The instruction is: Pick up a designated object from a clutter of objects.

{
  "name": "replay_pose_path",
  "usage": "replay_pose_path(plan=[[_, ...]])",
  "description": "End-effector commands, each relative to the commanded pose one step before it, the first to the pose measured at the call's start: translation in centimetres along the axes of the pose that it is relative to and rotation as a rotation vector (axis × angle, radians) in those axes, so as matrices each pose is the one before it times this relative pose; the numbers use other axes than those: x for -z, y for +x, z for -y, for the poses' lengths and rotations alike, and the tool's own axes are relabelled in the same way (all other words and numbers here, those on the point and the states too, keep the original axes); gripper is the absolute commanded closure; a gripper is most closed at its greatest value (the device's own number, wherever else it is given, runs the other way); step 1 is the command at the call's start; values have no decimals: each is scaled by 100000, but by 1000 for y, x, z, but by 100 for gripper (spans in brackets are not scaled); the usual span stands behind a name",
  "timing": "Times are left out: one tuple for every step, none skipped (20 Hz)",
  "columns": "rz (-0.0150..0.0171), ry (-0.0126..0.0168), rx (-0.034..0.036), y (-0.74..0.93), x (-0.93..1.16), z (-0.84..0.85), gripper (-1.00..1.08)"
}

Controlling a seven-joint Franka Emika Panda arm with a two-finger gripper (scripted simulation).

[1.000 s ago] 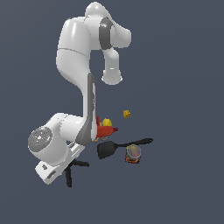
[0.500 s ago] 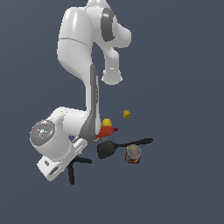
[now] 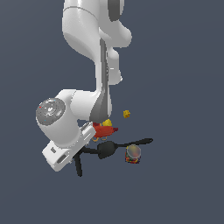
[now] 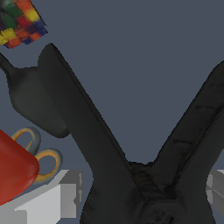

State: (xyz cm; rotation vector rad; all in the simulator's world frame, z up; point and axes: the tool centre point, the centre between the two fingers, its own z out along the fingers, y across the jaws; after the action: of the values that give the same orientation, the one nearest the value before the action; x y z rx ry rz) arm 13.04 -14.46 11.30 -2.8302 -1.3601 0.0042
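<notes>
In the exterior view, the arm is seen lowered over the clutter. The gripper [image 3: 72, 151] is largely hidden by the wrist housing, so its state cannot be told here. The black spring clamp [image 3: 79, 162] protrudes from beneath it, beside the black spatula [image 3: 114, 147], the red toy [image 3: 104, 129] and the colourful can [image 3: 133, 154].

In the wrist view, the clamp [image 4: 131, 175] is shown between the grey fingers [image 4: 65, 192], its handles splayed. Contact with the fingers cannot be told.
</notes>
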Motion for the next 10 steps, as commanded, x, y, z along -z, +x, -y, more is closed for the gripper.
replay_pose_path(plan=[[-111,-278,31,756,2393,1393,108],[0,0,0,299,930,583,108],[0,0,0,305,949,593,108],[54,-34,26,336,972,618,108],[0,0,0,319,991,615,108],[0,0,0,324,1005,622,108],[0,0,0,325,1008,622,108],[0,0,0,326,1010,620,108],[57,-36,12,346,1012,630,108],[0,0,0,328,1012,617,108]])
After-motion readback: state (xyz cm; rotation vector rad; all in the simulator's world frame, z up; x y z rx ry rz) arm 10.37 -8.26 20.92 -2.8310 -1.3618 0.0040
